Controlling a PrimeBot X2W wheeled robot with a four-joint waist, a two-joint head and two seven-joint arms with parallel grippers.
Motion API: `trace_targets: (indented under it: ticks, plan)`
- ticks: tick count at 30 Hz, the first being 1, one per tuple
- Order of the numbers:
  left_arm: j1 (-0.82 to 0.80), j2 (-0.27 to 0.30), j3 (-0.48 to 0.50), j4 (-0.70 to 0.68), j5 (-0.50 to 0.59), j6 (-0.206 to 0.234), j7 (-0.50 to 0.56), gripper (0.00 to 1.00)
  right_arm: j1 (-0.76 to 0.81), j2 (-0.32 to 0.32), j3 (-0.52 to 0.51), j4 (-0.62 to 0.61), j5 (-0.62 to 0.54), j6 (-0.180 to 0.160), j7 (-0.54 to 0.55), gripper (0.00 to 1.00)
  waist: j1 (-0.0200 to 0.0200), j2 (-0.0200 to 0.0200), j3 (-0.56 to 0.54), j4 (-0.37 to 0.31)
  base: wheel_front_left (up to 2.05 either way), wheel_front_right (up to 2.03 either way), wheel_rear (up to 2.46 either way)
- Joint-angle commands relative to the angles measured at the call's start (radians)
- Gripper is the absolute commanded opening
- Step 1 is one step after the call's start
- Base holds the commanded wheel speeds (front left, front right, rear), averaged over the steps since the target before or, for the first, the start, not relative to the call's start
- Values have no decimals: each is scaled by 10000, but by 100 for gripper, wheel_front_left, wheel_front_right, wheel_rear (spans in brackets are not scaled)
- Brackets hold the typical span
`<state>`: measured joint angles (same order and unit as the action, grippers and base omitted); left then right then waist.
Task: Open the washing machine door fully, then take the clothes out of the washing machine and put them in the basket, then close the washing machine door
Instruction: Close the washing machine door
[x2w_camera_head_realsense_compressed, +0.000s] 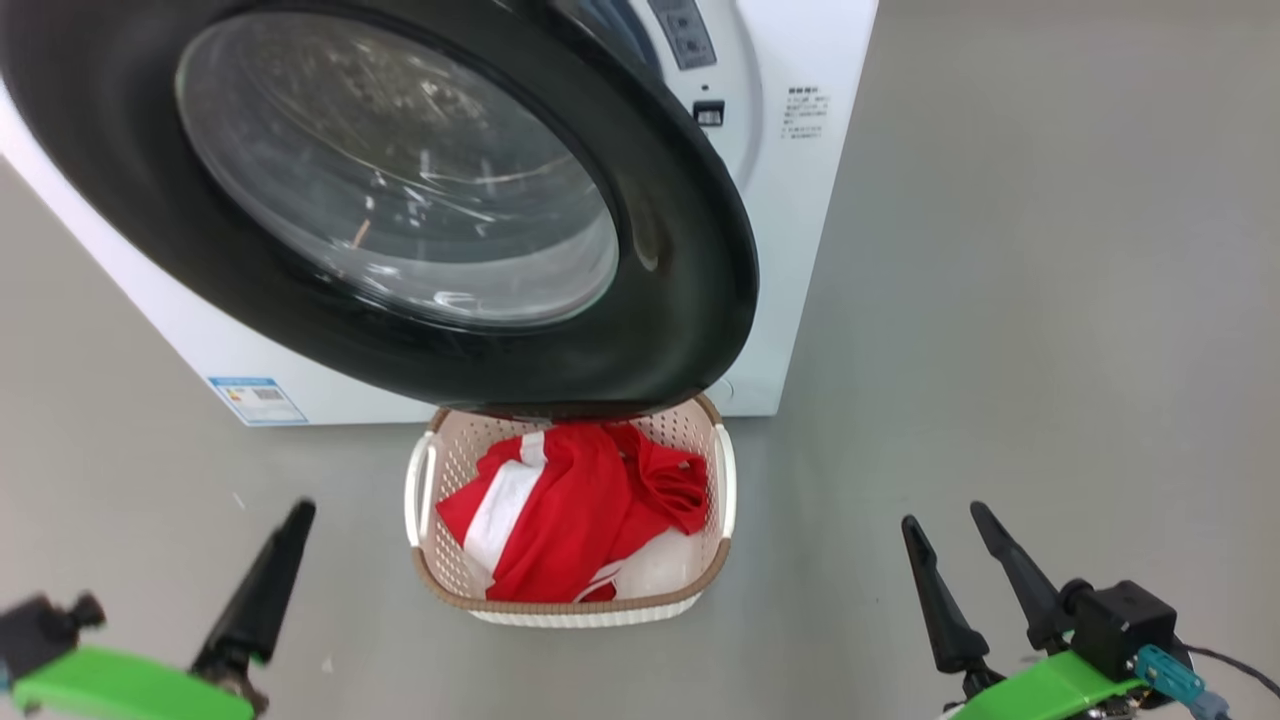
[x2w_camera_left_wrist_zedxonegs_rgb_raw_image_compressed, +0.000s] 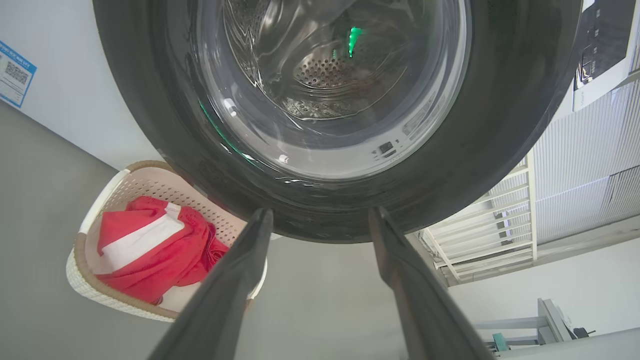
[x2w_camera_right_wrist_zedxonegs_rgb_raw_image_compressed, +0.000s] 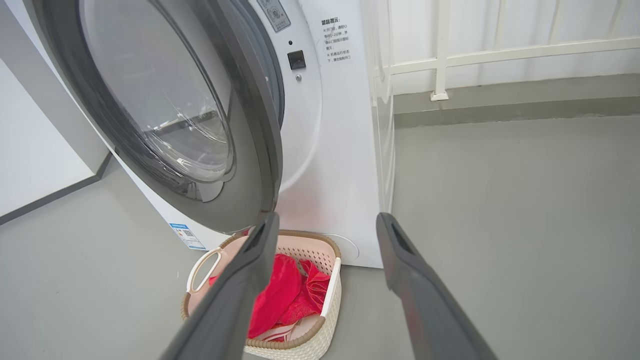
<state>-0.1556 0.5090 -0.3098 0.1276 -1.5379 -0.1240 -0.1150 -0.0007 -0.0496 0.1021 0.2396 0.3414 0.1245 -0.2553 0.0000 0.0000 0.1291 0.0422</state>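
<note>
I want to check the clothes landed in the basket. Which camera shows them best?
The head view: it looks down into the basket and shows the clothes nearly whole. In the left wrist view the left tool's finger hides part of them; in the right wrist view the right tool's finger hides part of them.

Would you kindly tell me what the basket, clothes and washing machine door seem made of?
The basket looks like matte cream plastic: moulded perforations, brown woven-look rim. The clothes seem thin soft fabric, crumpled in folds. The washing machine door has a glossy black rim, probably plastic, around a clear, reflective, glass-like window.
</note>
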Motion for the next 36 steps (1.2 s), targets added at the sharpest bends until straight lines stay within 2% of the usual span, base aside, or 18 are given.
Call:
trace_targets:
  ticks: [1, 6, 11, 17, 22, 26, 36]
  plan:
    - [64, 347, 324, -92, 96, -67, -206, 100, 61, -69, 148, -217, -127, 62, -65, 100, 0, 0, -207, 75, 0, 0, 0]
    - [666, 399, 213, 119, 176, -67, -724, 100, 310, -164, 32, -265, -99, 62, -65, 100, 0, 0, -441, 48, 0, 0, 0]
    - [1177, 549, -86, 532, 810, -67, -1243, 100, 559, -241, -85, -316, -55, 62, -65, 100, 0, 0, -602, 8, 0, 0, 0]
    - [1415, 468, -161, 964, 1567, -67, -1445, 100, 738, -278, -147, -354, -26, 62, -65, 100, 0, 0, -687, -23, 0, 0, 0]
    - [1576, 105, 633, 1411, 3161, -67, -1464, 100, 858, -303, -225, -401, -19, 62, -65, 100, 0, 0, -728, -47, 0, 0, 0]
    - [1810, -426, 1397, 1568, 4437, -67, -1465, 100, 907, -328, -290, -437, -13, 62, -65, 100, 0, 0, -763, -70, 0, 0, 0]
    - [2235, -1300, 2681, 1357, 7221, -67, -1467, 100, 1112, -374, -487, -519, 12, 62, -65, 100, 0, 0, -949, -16, 0, 0, 0]
